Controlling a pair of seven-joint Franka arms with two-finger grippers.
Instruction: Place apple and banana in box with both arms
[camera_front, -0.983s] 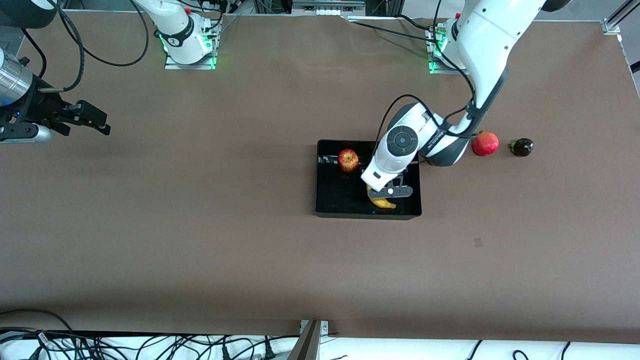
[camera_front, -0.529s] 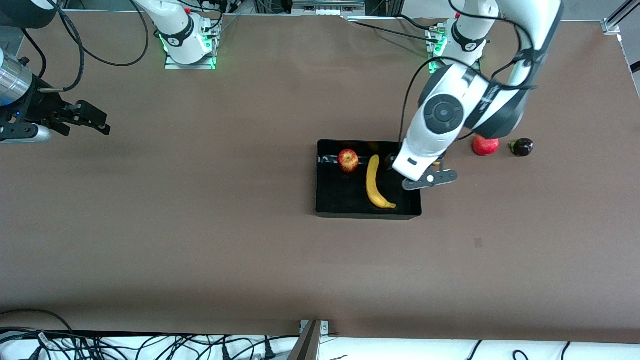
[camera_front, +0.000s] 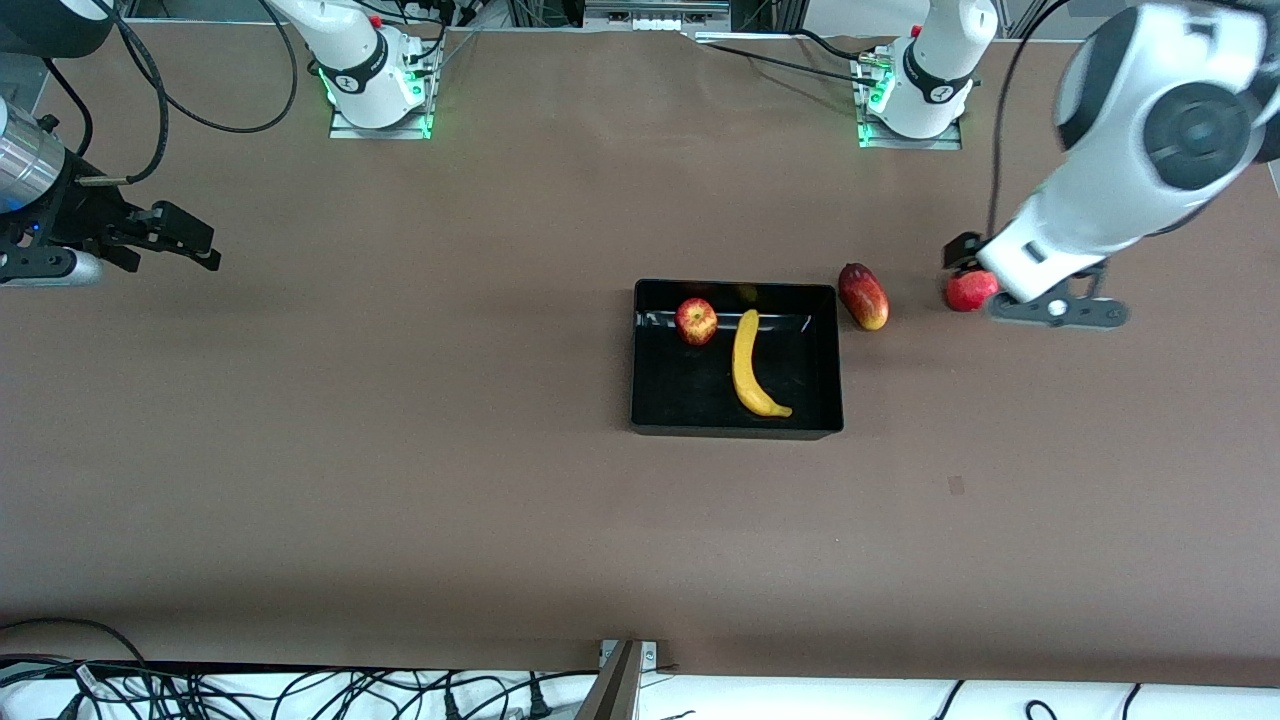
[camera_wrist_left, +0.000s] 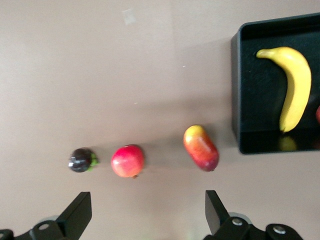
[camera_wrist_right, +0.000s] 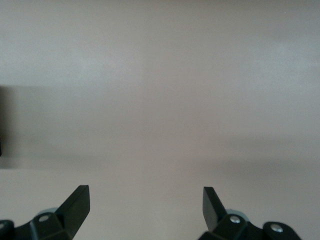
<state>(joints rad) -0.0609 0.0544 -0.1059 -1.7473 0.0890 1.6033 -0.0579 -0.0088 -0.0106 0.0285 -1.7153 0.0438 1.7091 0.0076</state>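
The black box (camera_front: 680, 395) sits mid-table. Inside it lie the red-and-yellow apple (camera_front: 696, 321) and, beside it, the long yellow banana (camera_front: 748, 365). My left gripper (camera_front: 1042, 302) hangs open and empty above the table toward the left arm's end, over a round red fruit and well away from the box. In the left wrist view the gripper (camera_wrist_left: 147, 215) is wide open, with the banana (camera_wrist_left: 292, 85) resting in the box (camera_wrist_left: 235, 100). My right gripper (camera_front: 188, 242) waits open at the right arm's end; in its wrist view the gripper (camera_wrist_right: 146, 210) is over bare table.
An oval red-yellow fruit (camera_front: 864, 296) lies on the table just outside the box wall. A round red fruit (camera_front: 968, 290) lies farther toward the left arm's end, partly covered by the left hand. A small dark fruit (camera_wrist_left: 81, 160) sits beside it.
The left arm has risen off the banana in the box and swung toward its own end of the table, uncovering the oval fruit. The right arm has not moved.
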